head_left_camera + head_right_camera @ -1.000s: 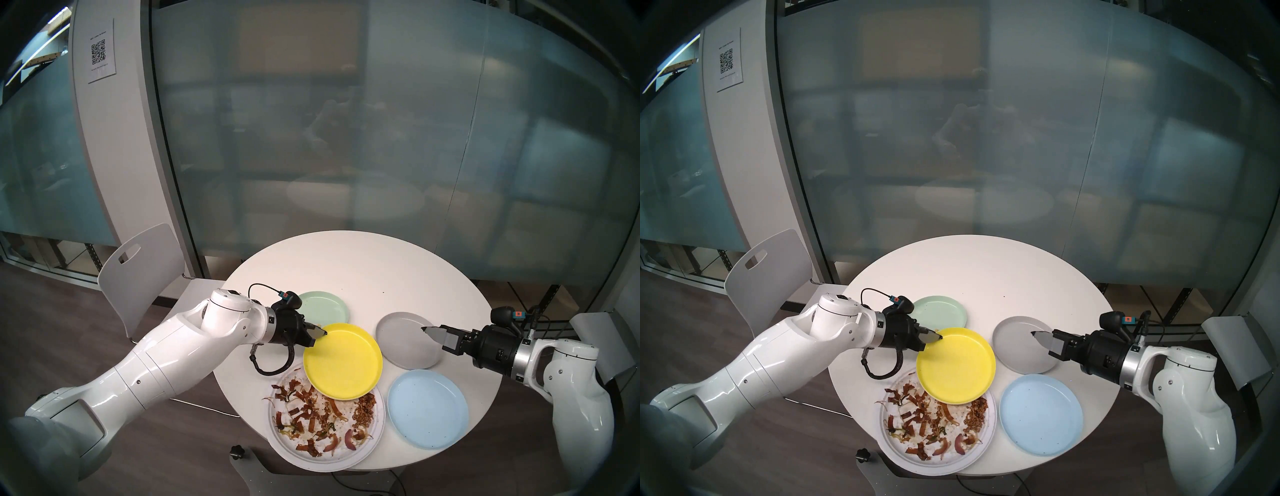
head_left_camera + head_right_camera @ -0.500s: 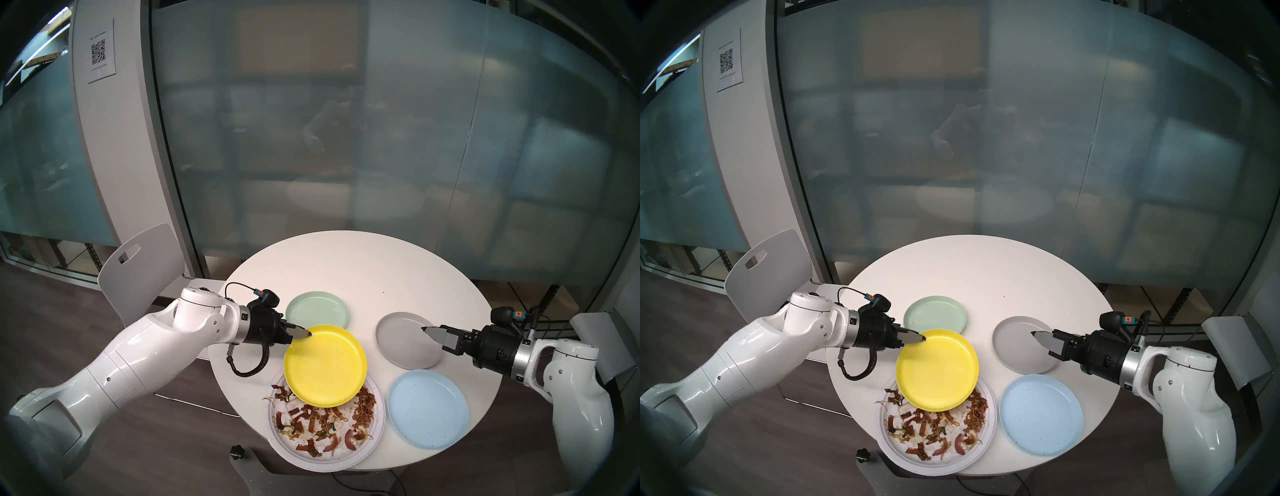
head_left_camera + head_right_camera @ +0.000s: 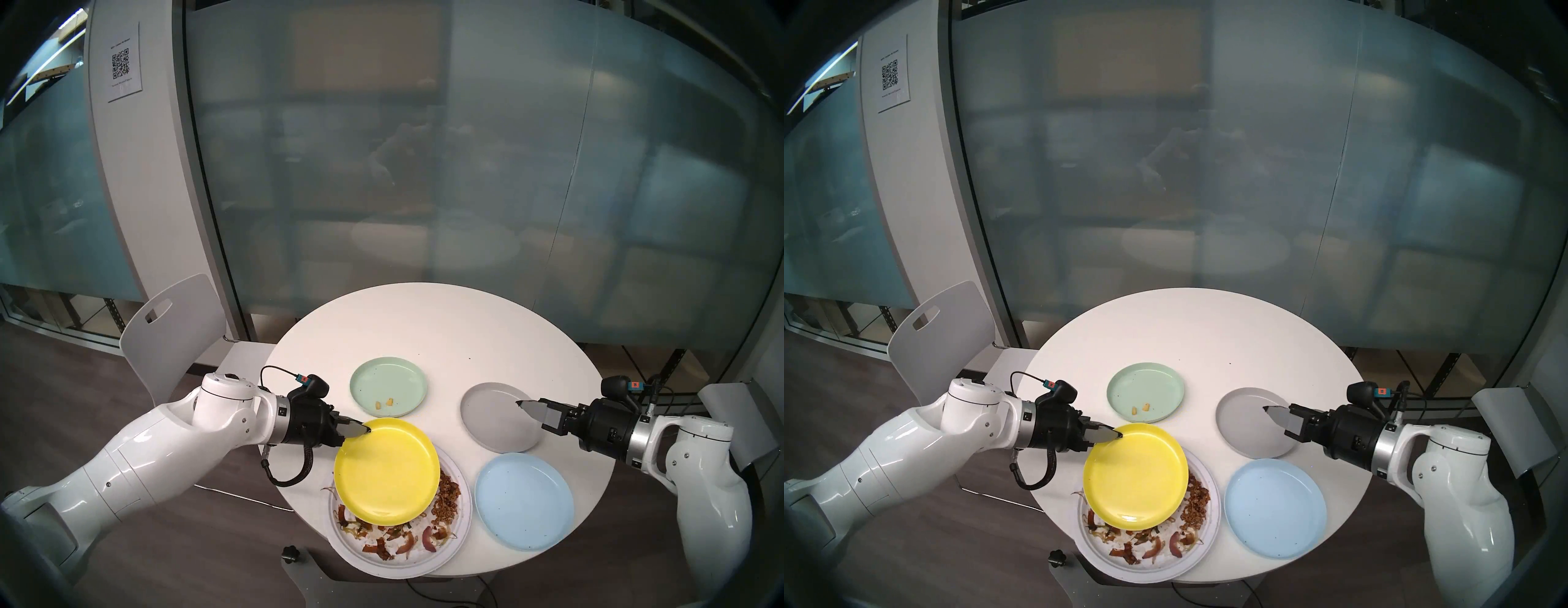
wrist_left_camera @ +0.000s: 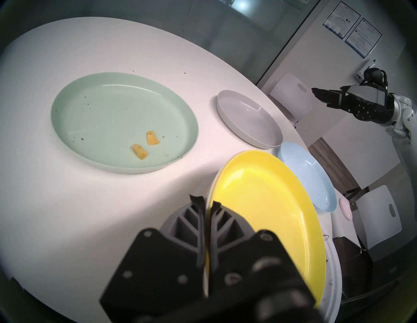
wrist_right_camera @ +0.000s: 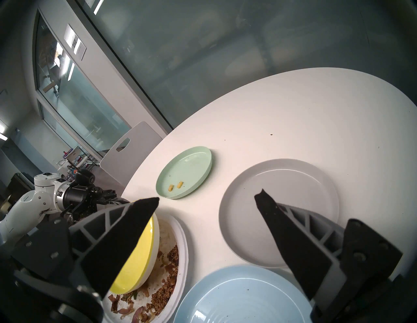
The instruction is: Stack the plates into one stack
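My left gripper (image 3: 365, 429) is shut on the left rim of the yellow plate (image 3: 387, 469), holding it tilted above the far half of the large white paper plate (image 3: 424, 569) strewn with food. A white rim shows right under the yellow plate (image 5: 144, 254) in the right wrist view. The mint green plate (image 3: 388, 384), carrying two yellow crumbs, lies behind it. On the right side lie the grey plate (image 3: 496, 418) and the light blue plate (image 3: 524, 501). My right gripper (image 3: 524, 405) hangs open over the grey plate's right part, holding nothing.
All plates sit on a round white table (image 3: 445, 322). A white chair (image 3: 169, 335) stands at its left and another (image 3: 729, 420) at its right. A frosted glass wall runs behind. A black knob (image 3: 290, 554) lies on the base below.
My left gripper carried the yellow plate toward me and to the left, further over the paper plate, uncovering the mint plate. The right arm stayed still.
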Motion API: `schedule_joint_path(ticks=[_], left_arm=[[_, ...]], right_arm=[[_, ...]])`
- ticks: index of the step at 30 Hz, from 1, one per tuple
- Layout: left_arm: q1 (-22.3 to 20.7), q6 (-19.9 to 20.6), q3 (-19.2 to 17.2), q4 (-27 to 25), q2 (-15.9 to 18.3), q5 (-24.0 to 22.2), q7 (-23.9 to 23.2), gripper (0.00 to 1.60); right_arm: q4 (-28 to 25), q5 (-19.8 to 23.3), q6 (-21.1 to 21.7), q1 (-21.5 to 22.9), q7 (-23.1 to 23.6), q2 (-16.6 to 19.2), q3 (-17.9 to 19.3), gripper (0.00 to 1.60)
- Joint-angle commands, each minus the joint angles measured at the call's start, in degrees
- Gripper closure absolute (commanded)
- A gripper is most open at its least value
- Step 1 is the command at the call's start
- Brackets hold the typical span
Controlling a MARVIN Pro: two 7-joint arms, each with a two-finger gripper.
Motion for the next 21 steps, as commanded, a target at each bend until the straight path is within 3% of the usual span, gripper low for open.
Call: schedule_joint_path(ticks=[1, 18, 21], left_arm=[[1.06, -1.71, -0.72, -2.30, 1.47, 0.28, -0.14, 1.60], [2.07, -2.43, 0.31, -2.69, 1.55, 1.30, 0.34, 1.60], [1.98, -2.44, 0.35, -2.81, 1.60, 1.42, 0.27, 1.19]], right_arm=[[-0.83, -0.02, 0.00, 0.08, 0.02, 0.09, 0.01, 0.00], [-0.82, -0.02, 0.00, 0.08, 0.03, 0.09, 0.01, 0.00], [-0.82, -0.03, 0.00, 0.08, 0.03, 0.09, 0.01, 0.00]])
